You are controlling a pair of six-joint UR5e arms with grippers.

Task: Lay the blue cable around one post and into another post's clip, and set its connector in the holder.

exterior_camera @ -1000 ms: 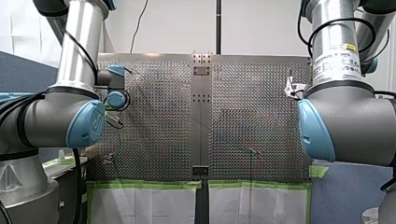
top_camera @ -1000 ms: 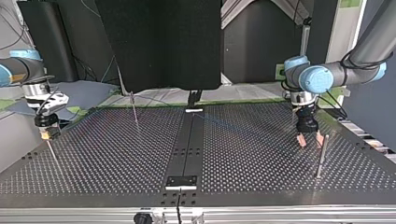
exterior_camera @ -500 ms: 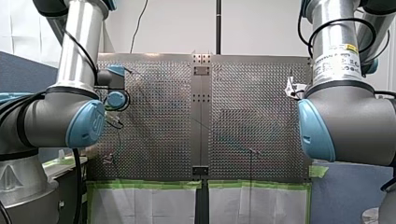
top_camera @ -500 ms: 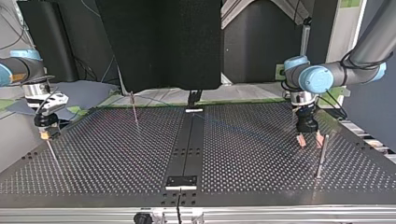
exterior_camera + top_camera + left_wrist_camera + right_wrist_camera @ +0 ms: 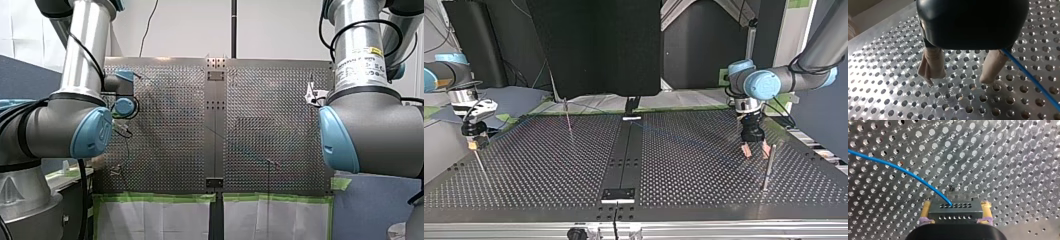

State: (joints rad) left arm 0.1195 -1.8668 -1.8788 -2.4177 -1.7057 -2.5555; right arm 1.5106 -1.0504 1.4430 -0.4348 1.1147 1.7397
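In the right wrist view my right gripper point(image 5: 956, 206) is shut on a grey connector point(image 5: 955, 210) with rows of small holes, its yellow pads on either side. The blue cable point(image 5: 903, 171) leaves the connector and curves away over the perforated table. In the top view that gripper point(image 5: 473, 143) hangs at the left above a thin post point(image 5: 480, 166). My left gripper point(image 5: 960, 77) stands open just above the table with nothing between its beige fingers point(image 5: 931, 71). The blue cable point(image 5: 1034, 81) runs beside one finger. In the top view it point(image 5: 754, 149) hovers next to a post point(image 5: 768, 167).
A third thin post point(image 5: 568, 119) stands far back at the top view's left. A dark strip point(image 5: 625, 160) runs down the table's middle with a small black block point(image 5: 619, 194) at its near end and a small white piece point(image 5: 631, 118) at its far end.
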